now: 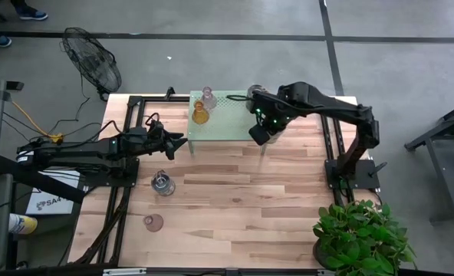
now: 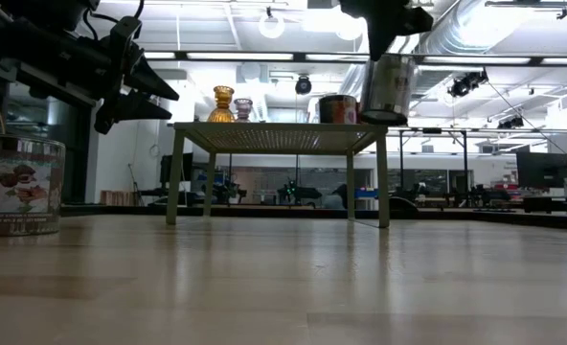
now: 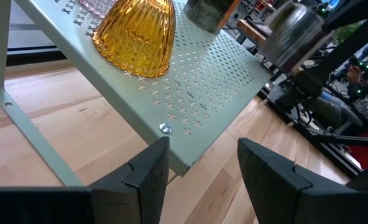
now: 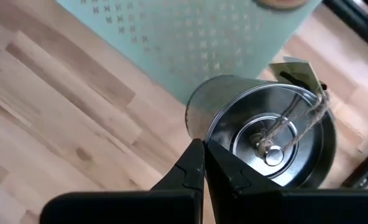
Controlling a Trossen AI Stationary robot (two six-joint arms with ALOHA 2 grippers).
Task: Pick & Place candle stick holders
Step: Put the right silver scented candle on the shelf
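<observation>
Silvery holder, tag unreadable

The green stand's rear left corner is crowded by the amber holder and a pinkish one. Its right edge is blocked by the right gripper (clamped on a silvery cup). Open tabletop is left in front.

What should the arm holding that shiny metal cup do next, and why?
Probably carry it a little inward over the green stand. The right gripper pinches the silvery cup's rim, and the cup hangs in the air at the stand's edge, not yet resting on it.
</observation>
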